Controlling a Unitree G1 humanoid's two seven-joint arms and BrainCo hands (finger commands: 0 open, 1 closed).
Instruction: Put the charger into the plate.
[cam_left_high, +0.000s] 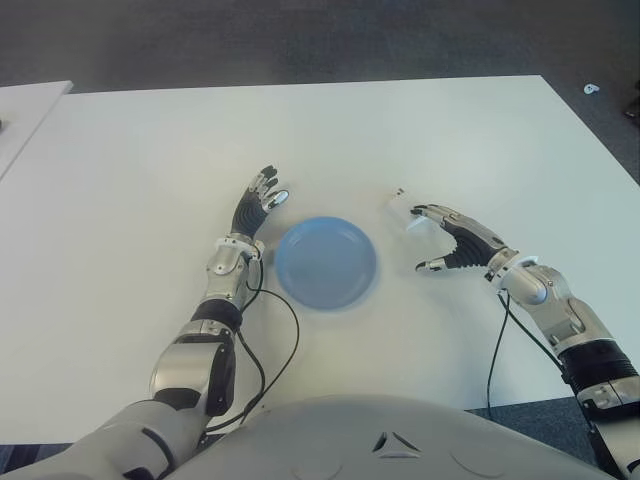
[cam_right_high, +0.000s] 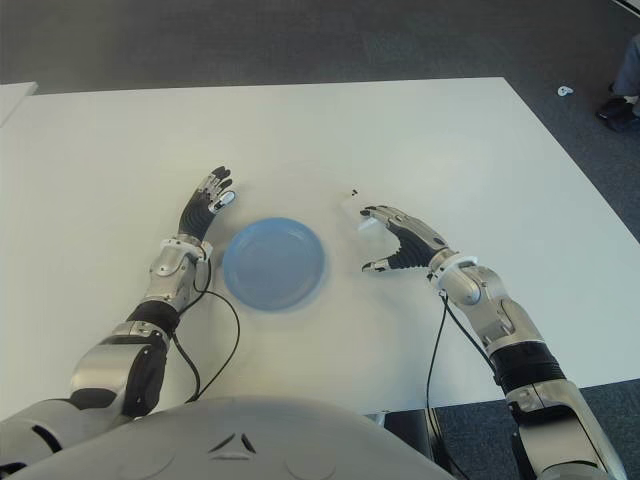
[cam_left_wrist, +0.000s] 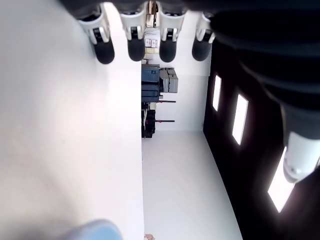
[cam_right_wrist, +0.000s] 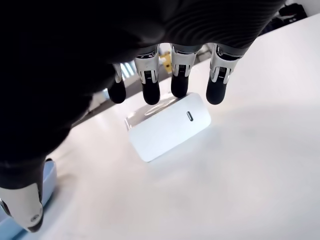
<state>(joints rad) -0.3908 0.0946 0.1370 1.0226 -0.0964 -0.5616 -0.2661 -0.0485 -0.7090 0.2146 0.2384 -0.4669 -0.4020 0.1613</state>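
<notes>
A small white charger (cam_left_high: 403, 212) lies on the white table (cam_left_high: 150, 170), a short way right of the round blue plate (cam_left_high: 326, 262). My right hand (cam_left_high: 452, 238) hovers just right of the charger, fingers spread and thumb held apart. In the right wrist view its fingertips (cam_right_wrist: 150, 94) reach the far edge of the charger (cam_right_wrist: 167, 127), and nothing is clasped. The plate holds nothing. My left hand (cam_left_high: 258, 203) shows flat with straight fingers beside the plate's left rim.
A second white table (cam_left_high: 20, 110) stands at the far left. Dark carpet (cam_left_high: 300, 40) lies beyond the table's back edge, with a small white object (cam_left_high: 592, 88) on it. Black cables (cam_left_high: 285, 340) run along both forearms near the front edge.
</notes>
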